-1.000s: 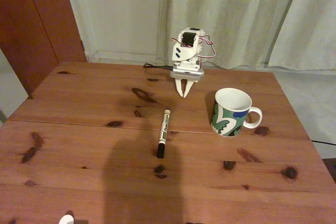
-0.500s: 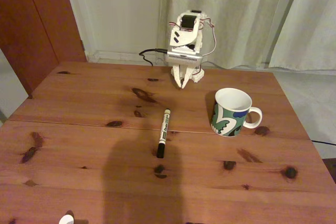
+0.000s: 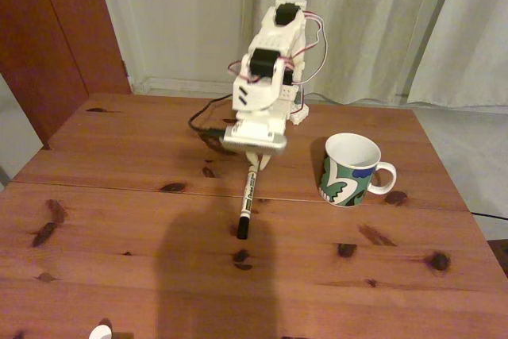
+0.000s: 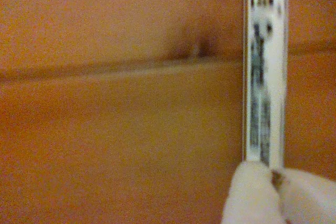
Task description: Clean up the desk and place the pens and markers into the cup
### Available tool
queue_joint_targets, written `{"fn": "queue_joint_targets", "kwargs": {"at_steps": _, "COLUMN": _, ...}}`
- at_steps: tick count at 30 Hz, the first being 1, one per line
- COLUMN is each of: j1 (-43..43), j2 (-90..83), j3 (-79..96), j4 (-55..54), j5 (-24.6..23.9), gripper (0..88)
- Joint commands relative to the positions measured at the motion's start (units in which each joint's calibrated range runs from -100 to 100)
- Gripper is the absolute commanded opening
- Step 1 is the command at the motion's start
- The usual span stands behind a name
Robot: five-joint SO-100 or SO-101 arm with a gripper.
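Fixed view: white two-finger gripper (image 3: 255,164) is down at the far end of the slim pale-barrelled marker with black cap and dark print (image 3: 247,200), which lies flat on the reddish-brown knotted wooden desk (image 3: 119,204), crossing its seam line. Wrist view: marker barrel (image 4: 264,77) runs upright near the right edge, blurred print on it; 2 white fingertips (image 4: 249,195) meet at its lower end. Cannot tell whether the jaws have closed on it or not. Bare wood lies open left of the marker. To its right, well apart, stands the white ceramic mug with green, white and blue pattern (image 3: 349,171), upright, handle pointing right, short of the desk's right edge.
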Motion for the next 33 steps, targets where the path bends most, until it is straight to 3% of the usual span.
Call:
{"fn": "queue_joint_targets", "kwargs": {"at_steps": 1, "j1": 0.84, "j2": 10.36, "j3": -13.14, "j4": -0.95, "j5": -0.62, "gripper": 0.8}}
{"fn": "queue_joint_targets", "kwargs": {"at_steps": 5, "j1": 0.92, "j2": 15.41, "j3": -18.19, "j4": -1.64, "j5": -4.86, "gripper": 0.8}}
{"fn": "queue_joint_targets", "kwargs": {"at_steps": 8, "j1": 1.09, "j2": 16.57, "j3": -19.99, "j4": -1.73, "j5": -5.44, "gripper": 1.3}}
{"fn": "queue_joint_targets", "kwargs": {"at_steps": 13, "j1": 1.17, "j2": 16.73, "j3": -19.72, "j4": -1.73, "j5": -4.39, "gripper": 3.1}}
{"fn": "queue_joint_targets", "kwargs": {"at_steps": 20, "j1": 1.25, "j2": 16.73, "j3": -19.63, "j4": -1.64, "j5": -1.45, "gripper": 20.9}}
{"fn": "queue_joint_targets", "kwargs": {"at_steps": 33, "j1": 0.60, "j2": 15.90, "j3": -10.97, "j4": -1.64, "j5": 0.48, "gripper": 22.7}}
